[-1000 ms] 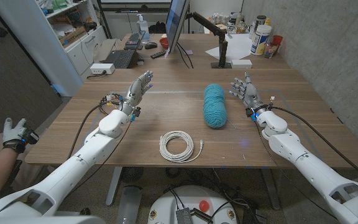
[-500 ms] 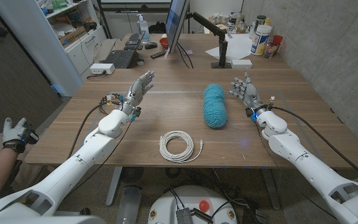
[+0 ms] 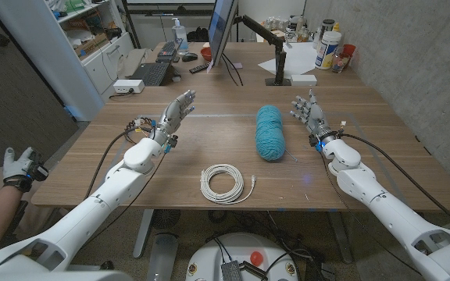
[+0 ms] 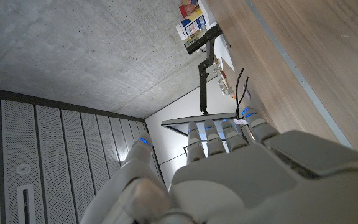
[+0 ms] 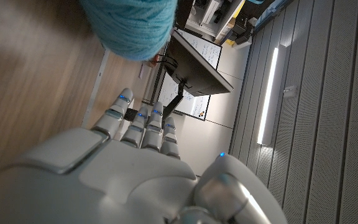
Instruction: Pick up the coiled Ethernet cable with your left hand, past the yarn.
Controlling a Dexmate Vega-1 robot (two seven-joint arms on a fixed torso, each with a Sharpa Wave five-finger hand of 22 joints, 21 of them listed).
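Two robot arms reach over a wooden worktop [image 3: 209, 144]. The left robot hand [image 3: 176, 108] is raised, fingers spread wide, holding nothing. The coiled white Ethernet cable [image 3: 223, 183] lies flat, nearer the robot than that hand, toward its right. The right robot hand [image 3: 308, 113], also wide and empty, is beside the teal yarn [image 3: 270, 132].

So from my wrist cam I'm looking along the palm of my left hand [image 4: 241, 180], fingers [image 4: 219, 134] stretched out straight and close together, thumb [image 4: 135, 168] off to the side, nothing in my grip. The wooden table [image 4: 316, 56] runs past my fingertips with a pale line across it. Beyond that there's a black monitor arm [image 4: 205, 68], some boxes [image 4: 191, 22], a concrete wall [image 4: 86, 50] and grey ribbed panels [image 4: 55, 162]
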